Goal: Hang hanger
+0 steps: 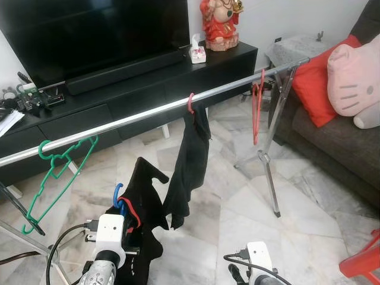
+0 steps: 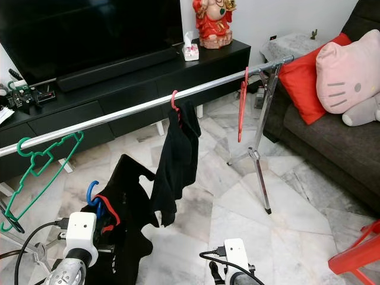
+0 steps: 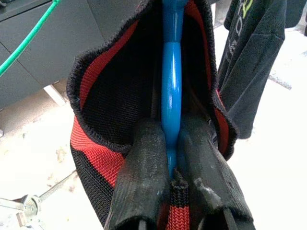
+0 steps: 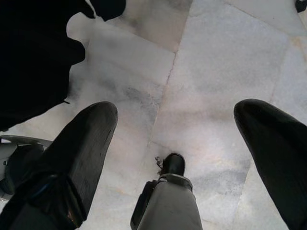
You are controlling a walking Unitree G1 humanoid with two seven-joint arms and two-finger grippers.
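A blue hanger (image 1: 118, 197) carries a black garment (image 1: 142, 202) with a red-lined collar. My left gripper (image 3: 169, 143) is shut on the blue hanger's neck (image 3: 171, 91), low and in front of the silver clothes rail (image 1: 148, 114). The blue hook points up, below the rail and apart from it. On the rail hang an empty green hanger (image 1: 59, 169), a red hanger with a black shirt (image 1: 191, 148), and an empty red hanger (image 1: 256, 107). My right gripper (image 4: 175, 143) is open, low over the marble floor, holding nothing.
A black TV stand (image 1: 136, 83) with a large TV stands behind the rail. The rail's tripod leg (image 1: 270, 172) stands at right, near a dark sofa (image 1: 338, 136) with red and pink cushions. A red plastic chair (image 1: 362, 261) sits at the lower right.
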